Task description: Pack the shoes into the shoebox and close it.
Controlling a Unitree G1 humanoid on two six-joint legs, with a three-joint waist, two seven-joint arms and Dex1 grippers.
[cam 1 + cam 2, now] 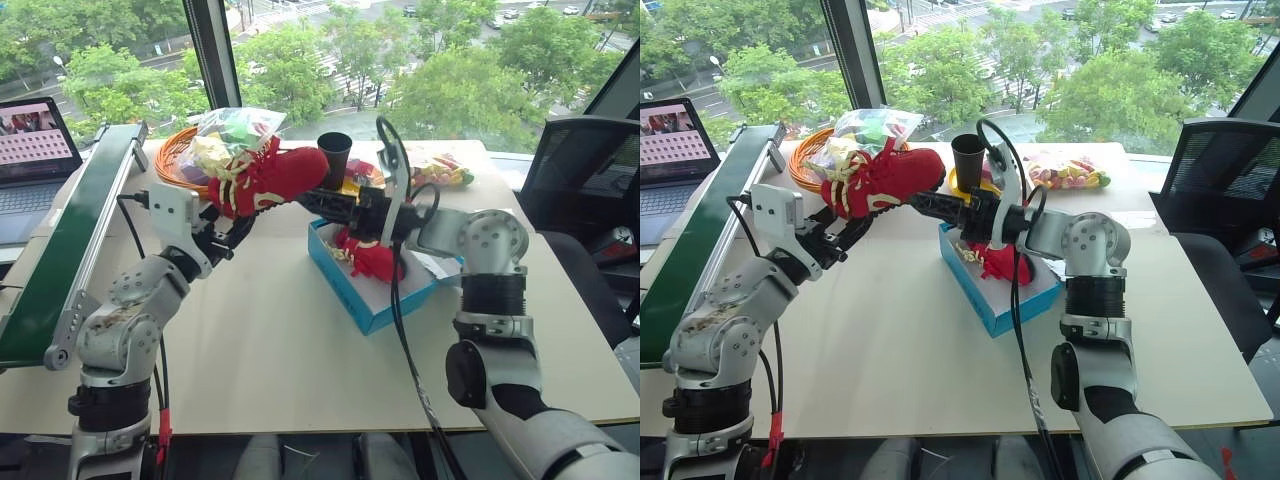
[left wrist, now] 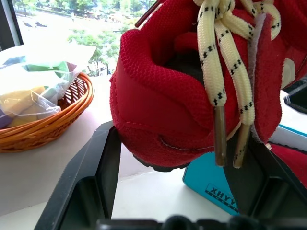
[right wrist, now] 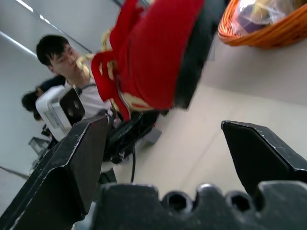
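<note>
A: What is being held by the left gripper (image 1: 228, 232)?

B: One red shoe (image 1: 268, 178) is being pinched at the heel between its two black fingers (image 2: 103, 163) and is being kept in the air in the upper middle of the left eye view, toe pointing toward the frame's right. Pale laces (image 2: 215, 72) are dangling past the heel.

A: And the right gripper (image 3: 165, 143)?

B: Its fingers are being held spread wide — nothing is being gripped between them. In the right wrist view the raised shoe is being seen just beyond the open fingers, apart from them.

A: Where is the second shoe (image 1: 370, 257) being kept?

B: It is lying inside the blue shoebox (image 1: 365, 300), which is standing open at the centre of the table (image 1: 280, 350), partly hidden behind the right arm.

A: Anything else?

B: An orange basket (image 1: 172, 152) of bagged items is sitting in the upper left — and a black cup (image 1: 335, 158) is standing behind the box.
</note>
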